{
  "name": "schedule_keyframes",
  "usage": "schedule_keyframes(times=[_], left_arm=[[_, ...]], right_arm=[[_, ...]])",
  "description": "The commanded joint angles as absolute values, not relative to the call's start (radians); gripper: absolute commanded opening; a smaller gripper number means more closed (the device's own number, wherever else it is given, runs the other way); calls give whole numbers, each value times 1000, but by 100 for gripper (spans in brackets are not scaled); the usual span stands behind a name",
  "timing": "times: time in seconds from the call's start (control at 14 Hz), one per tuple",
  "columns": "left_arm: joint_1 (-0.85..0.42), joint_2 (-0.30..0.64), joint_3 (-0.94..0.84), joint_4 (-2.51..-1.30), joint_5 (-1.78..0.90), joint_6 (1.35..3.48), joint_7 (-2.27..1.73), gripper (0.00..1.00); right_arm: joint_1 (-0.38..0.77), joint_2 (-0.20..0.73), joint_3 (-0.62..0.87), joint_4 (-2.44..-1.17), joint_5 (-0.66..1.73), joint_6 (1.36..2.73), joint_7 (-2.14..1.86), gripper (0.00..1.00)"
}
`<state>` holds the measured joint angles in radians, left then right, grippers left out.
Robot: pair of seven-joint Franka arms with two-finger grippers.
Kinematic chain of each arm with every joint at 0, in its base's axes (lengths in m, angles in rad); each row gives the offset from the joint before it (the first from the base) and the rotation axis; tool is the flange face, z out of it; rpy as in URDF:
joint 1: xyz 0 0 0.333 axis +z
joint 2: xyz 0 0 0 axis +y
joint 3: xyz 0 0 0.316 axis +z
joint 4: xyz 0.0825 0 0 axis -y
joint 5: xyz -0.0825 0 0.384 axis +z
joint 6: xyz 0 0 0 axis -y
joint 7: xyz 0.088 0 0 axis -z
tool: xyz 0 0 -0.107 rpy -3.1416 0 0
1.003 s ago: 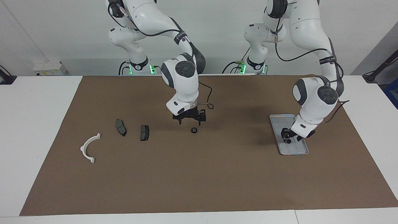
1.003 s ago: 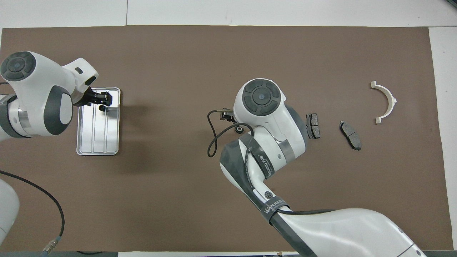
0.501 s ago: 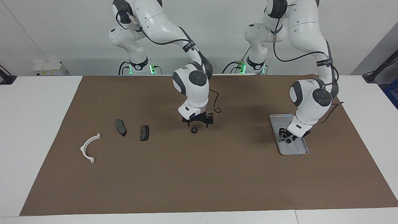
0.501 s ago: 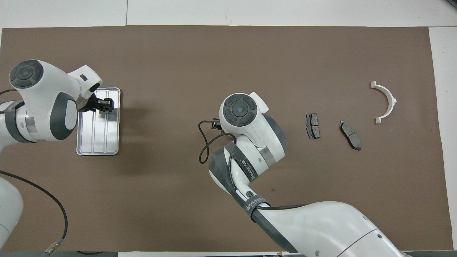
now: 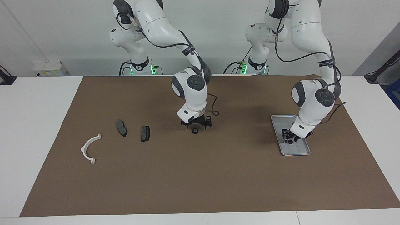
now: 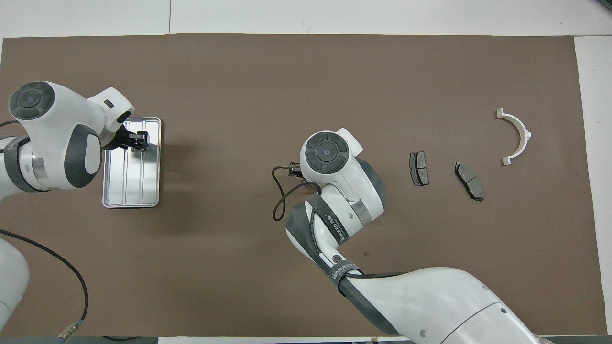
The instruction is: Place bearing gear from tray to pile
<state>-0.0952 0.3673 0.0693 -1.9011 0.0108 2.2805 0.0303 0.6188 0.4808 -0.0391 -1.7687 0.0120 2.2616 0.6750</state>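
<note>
Trouble, in the facing view, can come from two places. My right gripper [image 5: 196,125] hangs low over a small black bearing gear [image 5: 195,131]. The gear lies on the brown mat [image 5: 200,175], well apart from the tray [image 5: 275,125], toward the right arm's end of the table [image 5: 37,125]. The fingers of this gripper stand spread, with nothing between them. The gear is round and looks hard and smooth. If I close off centre, I judge it may roll or slip out sideways. My left gripper [image 5: 288,139] is down in the tray, at a second small dark round part [image 5: 290,142]; whether it grips this part I cannot tell. The tray is thin silver metal with a raised rim, so a sideways push could make it slide on the mat.

From overhead, my right wrist hides the gear on the mat, and I would close there without seeing it. The tray shows lengthwise ridges. The pile lies much farther from the tray than the right gripper: one flat dark grey pad [image 6: 419,168], a second pad [image 6: 469,180], and a white plastic half-ring bracket [image 6: 516,136].
</note>
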Motion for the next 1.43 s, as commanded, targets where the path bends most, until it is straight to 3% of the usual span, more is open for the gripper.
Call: schedule_keyframes(times=[0.0,0.5,0.64,0.86,0.93,1.07,1.15,1.29,1.36], left_arm=[[-77,339,61,-1940,32,2307,29,51],[-84,345,60,-1942,32,2316,26,47],[-84,357,60,-1945,32,2327,26,47],[-84,357,60,-1956,32,2336,26,47],[-86,359,60,-1956,32,2338,26,47],[-84,359,60,-1956,32,2336,26,44],[-81,357,60,-1954,32,2335,26,33],[-83,359,60,-1956,32,2336,26,0],[-83,357,60,-1954,32,2332,28,0]], right_arm=[[597,469,-31,-1798,6,2293,641,99],[584,462,-31,-1841,12,2344,640,97],[592,460,-31,-1836,14,2338,653,73],[598,460,-31,-1832,14,2336,666,14],[598,460,-31,-1829,14,2329,666,0],[594,459,-31,-1819,12,2318,660,0],[585,456,-32,-1806,11,2295,649,0],[557,431,-37,-1773,6,2232,603,0],[531,411,-37,-1763,6,2209,572,0]])
